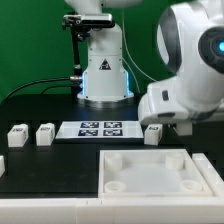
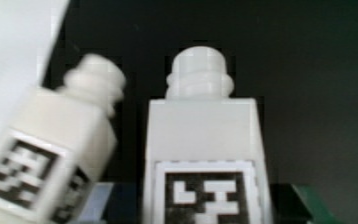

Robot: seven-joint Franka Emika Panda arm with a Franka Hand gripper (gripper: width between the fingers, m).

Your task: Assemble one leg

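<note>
My gripper point(image 1: 153, 124) is at the exterior view's right, low over the table beside the marker board point(image 1: 99, 128). In the wrist view my gripper point(image 2: 206, 204) has its dark fingers point(image 2: 115, 200) pressed against both sides of a white leg point(image 2: 204, 140). The leg's tag faces the camera and its rounded peg points away. This leg also shows in the exterior view point(image 1: 152, 134), at table height. A second leg point(image 2: 55, 140) lies tilted right beside it. Two more legs point(image 1: 17, 137) point(image 1: 45, 134) stand at the exterior view's left.
The large white panel point(image 1: 150, 158) with corner holes lies at the front, just in front of my gripper. A white edge point(image 2: 19, 40) crosses the wrist view to the left of the tilted leg. The arm's base point(image 1: 103, 75) stands behind the marker board.
</note>
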